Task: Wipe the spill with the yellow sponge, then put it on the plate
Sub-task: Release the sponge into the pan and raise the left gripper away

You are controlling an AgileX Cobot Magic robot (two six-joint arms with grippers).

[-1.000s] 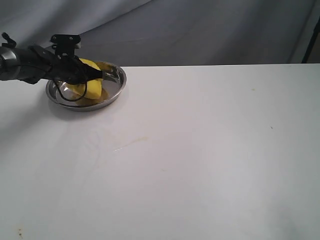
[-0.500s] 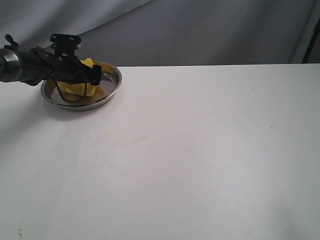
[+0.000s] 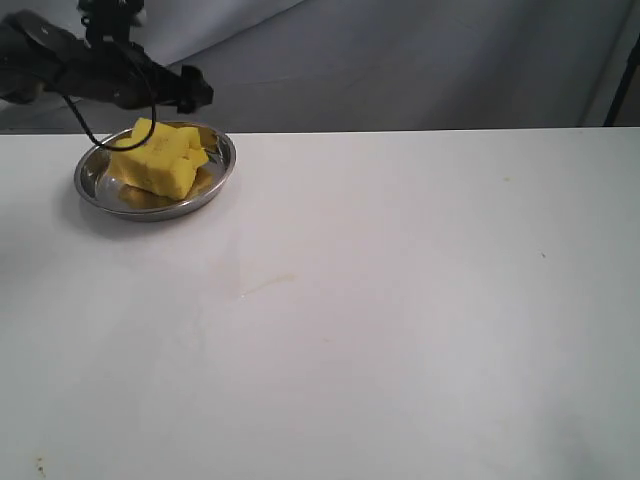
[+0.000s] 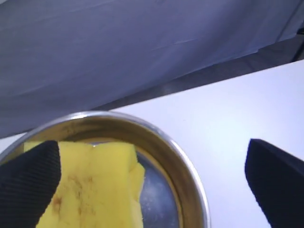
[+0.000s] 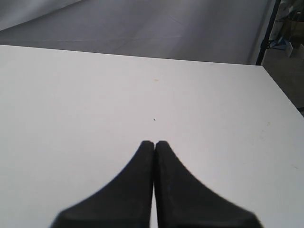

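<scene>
Yellow sponge (image 3: 160, 165) lay tilted inside the plate (image 3: 222, 165), one corner seemingly propped on the rim (not flat on the bottom). Left end effector (image 3: 198, 96) hovered just above it, jaws wide apart and empty; right end effector (image 5: 154, 147) was pressed closed on nothing over the table (image 3: 420, 300). A low retreat, or the cable loop (image 3: 84, 127) dangling beside the sponge, might snag it and tip it out; a faint amber streak (image 3: 262, 287) suggested an incomplete wipe

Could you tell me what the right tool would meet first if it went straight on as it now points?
Nothing stands ahead of the right tool: only the white table, then probably the grey backdrop; its height is unclear.
</scene>
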